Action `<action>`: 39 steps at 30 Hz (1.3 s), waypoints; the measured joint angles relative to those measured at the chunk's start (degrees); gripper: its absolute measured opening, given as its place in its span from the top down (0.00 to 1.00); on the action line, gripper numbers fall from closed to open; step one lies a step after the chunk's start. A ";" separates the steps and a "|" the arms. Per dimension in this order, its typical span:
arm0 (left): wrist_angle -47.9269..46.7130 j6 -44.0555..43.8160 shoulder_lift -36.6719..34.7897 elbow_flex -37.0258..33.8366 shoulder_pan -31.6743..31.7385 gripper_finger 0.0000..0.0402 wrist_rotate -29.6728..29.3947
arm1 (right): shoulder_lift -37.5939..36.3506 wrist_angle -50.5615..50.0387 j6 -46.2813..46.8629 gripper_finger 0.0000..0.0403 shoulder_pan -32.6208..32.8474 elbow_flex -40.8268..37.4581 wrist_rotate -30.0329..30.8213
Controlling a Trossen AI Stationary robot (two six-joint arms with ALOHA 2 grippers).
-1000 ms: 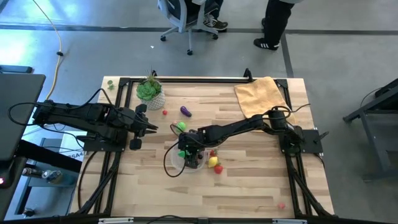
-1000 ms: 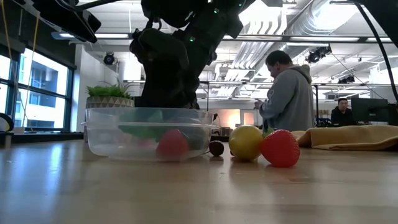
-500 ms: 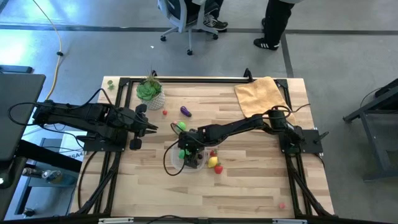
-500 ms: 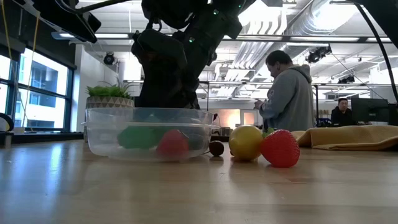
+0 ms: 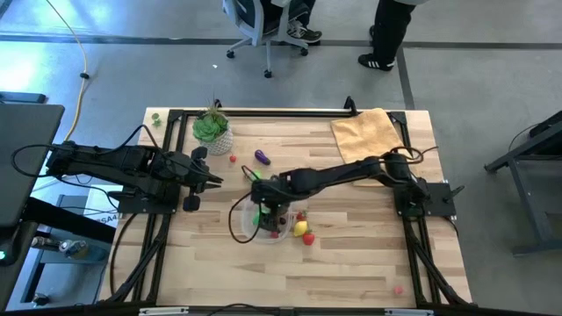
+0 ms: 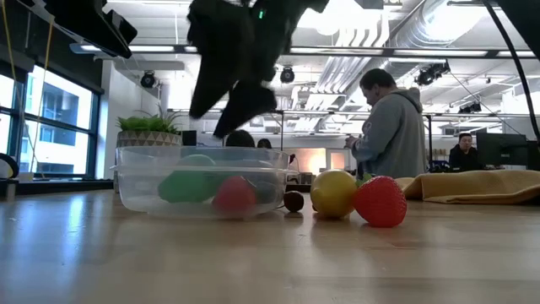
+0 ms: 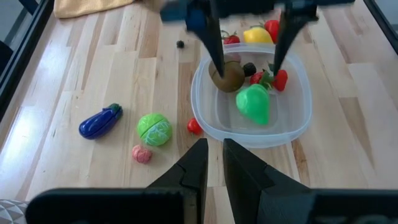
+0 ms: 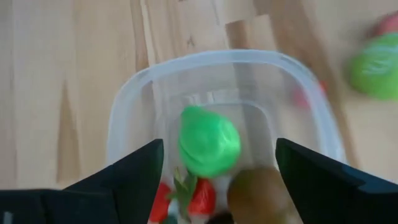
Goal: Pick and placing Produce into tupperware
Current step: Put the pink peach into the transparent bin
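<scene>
The clear tupperware (image 5: 248,230) (image 7: 205,118) (image 8: 124,106) sits mid-table. Inside lie a green pear-shaped piece (image 8: 208,142) (image 7: 254,106), a brown kiwi (image 8: 258,193) and red berries (image 7: 278,79). My right gripper (image 5: 268,202) (image 6: 232,101) (image 8: 219,146) hangs open above the tub, holding nothing. A yellow lemon (image 6: 334,192) and a red strawberry (image 6: 380,201) rest on the table to the tub's right. The purple eggplant (image 5: 262,157) and a green round piece (image 5: 255,178) lie toward the far edge. My left gripper (image 5: 211,181) (image 7: 216,158) waits at the left, fingers close together.
A green plant in a white pot (image 5: 212,130) stands at the far left. A yellow cloth (image 5: 369,133) lies at the far right. A small red piece (image 5: 397,290) sits near the near right corner. People and a chair are beyond the far edge.
My right gripper has risen from inside the tub to well above its rim. The green pear-shaped piece has settled on the tub floor and stays there.
</scene>
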 joint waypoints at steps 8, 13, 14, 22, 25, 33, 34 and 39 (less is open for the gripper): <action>0.01 0.00 0.00 0.00 0.00 0.90 -0.02 | -4.87 -19.06 6.48 0.26 2.33 9.57 2.43; -0.02 -0.01 0.00 0.00 0.00 0.90 0.00 | -10.03 -27.28 12.96 0.29 6.37 9.60 7.59; 0.00 0.01 0.00 0.00 0.00 0.90 -0.02 | -11.02 -28.88 15.05 0.30 7.42 9.15 8.18; 0.01 -0.01 0.00 0.00 0.00 0.90 0.00 | -18.92 -39.87 41.17 0.36 19.82 0.94 10.19; -0.01 0.00 0.00 -0.01 0.00 0.90 -0.01 | -22.56 -40.48 54.48 0.36 26.27 -4.90 8.02; -0.02 0.00 0.00 0.00 0.00 0.90 -0.01 | -32.18 -30.93 89.85 0.36 44.16 -22.66 2.26; 0.00 0.02 0.00 0.00 0.00 0.90 -0.01 | -32.92 -29.15 93.27 0.36 45.86 -24.67 2.19; -0.02 -0.01 0.00 0.00 0.00 0.90 0.00 | -34.69 -19.71 105.80 0.36 52.86 -33.13 1.48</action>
